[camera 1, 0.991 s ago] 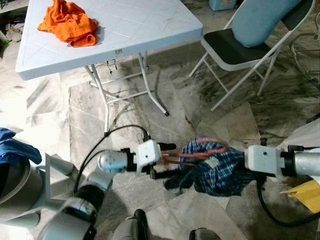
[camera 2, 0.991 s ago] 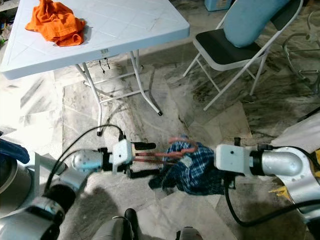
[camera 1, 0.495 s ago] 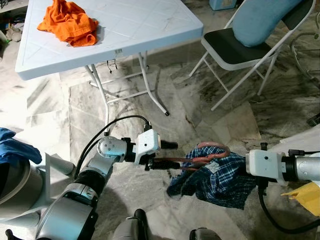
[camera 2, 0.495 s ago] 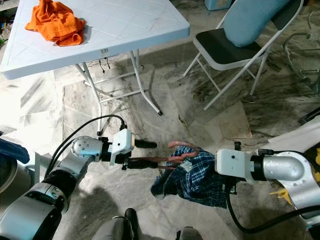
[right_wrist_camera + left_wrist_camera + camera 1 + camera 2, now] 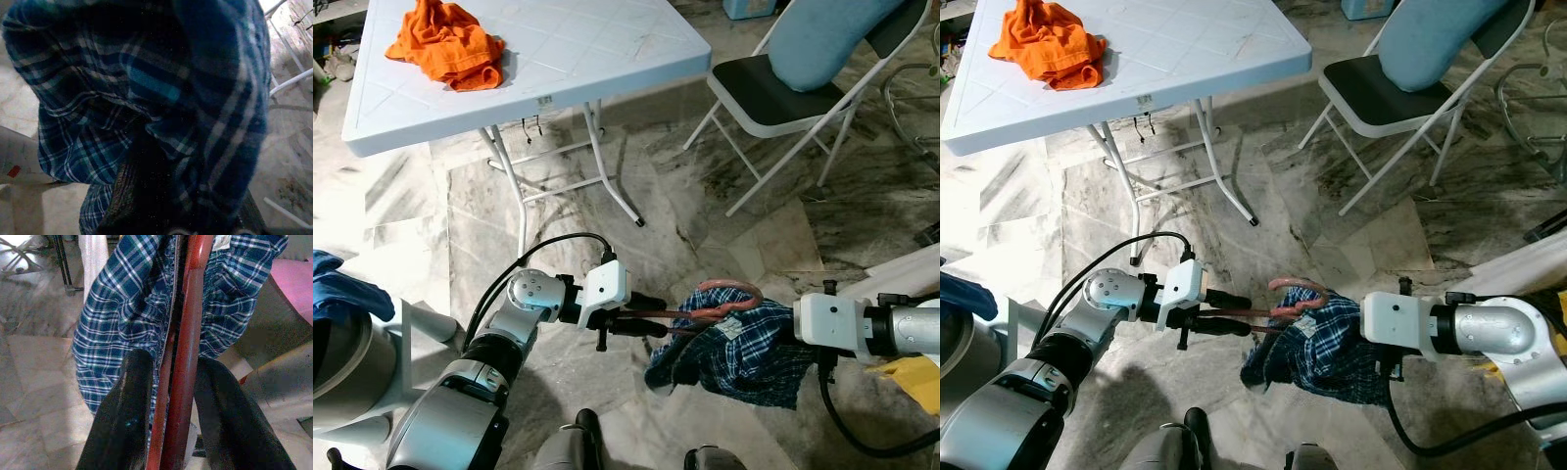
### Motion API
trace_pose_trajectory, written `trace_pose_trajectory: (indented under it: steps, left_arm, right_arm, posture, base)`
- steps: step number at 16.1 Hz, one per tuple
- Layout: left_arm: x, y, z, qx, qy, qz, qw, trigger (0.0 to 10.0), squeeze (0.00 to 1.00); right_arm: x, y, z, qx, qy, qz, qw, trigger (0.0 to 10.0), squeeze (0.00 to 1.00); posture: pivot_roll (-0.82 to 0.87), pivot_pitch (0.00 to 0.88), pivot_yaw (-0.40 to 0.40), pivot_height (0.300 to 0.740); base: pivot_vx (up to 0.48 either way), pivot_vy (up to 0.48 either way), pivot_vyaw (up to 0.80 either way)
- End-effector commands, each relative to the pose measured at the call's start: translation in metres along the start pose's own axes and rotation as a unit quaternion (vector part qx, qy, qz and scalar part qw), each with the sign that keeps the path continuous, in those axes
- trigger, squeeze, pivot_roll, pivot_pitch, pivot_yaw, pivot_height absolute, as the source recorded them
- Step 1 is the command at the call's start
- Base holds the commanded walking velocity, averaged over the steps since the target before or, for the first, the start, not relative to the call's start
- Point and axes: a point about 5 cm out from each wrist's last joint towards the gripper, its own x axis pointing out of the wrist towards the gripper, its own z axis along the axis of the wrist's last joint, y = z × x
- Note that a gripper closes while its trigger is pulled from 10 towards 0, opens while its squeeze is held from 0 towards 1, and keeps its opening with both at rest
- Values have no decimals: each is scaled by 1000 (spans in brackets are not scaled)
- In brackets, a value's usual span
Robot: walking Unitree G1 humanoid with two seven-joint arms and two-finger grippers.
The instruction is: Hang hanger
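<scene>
Left tool (image 5: 641, 315) is partly open around one end of the single red hanger (image 5: 183, 357): in the left wrist view its two black fingers (image 5: 124, 421) stand on either side of the red bars, with a gap still left. Right tool (image 5: 1356, 338) is pushed into the fabric, which covers its fingers, so one cannot tell if it is open or closed.

One white folding table (image 5: 607, 49) stands on the marble floor (image 5: 724, 225) ahead of the robot, well apart from both arms. One folding chair (image 5: 773, 93) with a black seat stands to the right of the table, and one pale blue cushion (image 5: 822, 39) lies on its seat against the back.

One blue plaid shirt (image 5: 734, 348) hangs on the hanger between the two tools, held above the floor. The hanger lies nearly horizontal, its curved red part showing on top of the shirt near the collar.

One crumpled orange cloth (image 5: 450, 44) lies on the far left part of the table. One blue cloth (image 5: 342, 294) shows at the left edge, beside the robot's body.
</scene>
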Motion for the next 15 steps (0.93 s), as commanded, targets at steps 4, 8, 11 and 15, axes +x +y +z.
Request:
trace_pose_trajectory:
  steps: [4,8,11,15]
  left_arm:
    - [2,-2,-1,-10,15,-30,999,0,0]
    - [4,-5,-3,-18,11,-39,999,0,0]
    - [6,-9,-6,-27,13,-51,998,0,0]
    - [7,-12,-8,-32,11,-52,998,0,0]
  right_arm:
    - [4,0,4,-13,-6,9,1000,10000,0]
    - [4,0,4,-15,-6,6,1000,10000,0]
    - [5,-3,4,-17,-7,-1,1000,10000,0]
    - [8,-6,4,-18,-11,-7,1000,10000,0]
  posture:
    - [-236,203,75,740]
    - [-236,201,73,740]
    - [-235,201,71,740]
    - [-228,211,66,740]
  base:
    - [0,0,0]
    - [0,0,0]
    - [0,0,0]
    - [0,0,0]
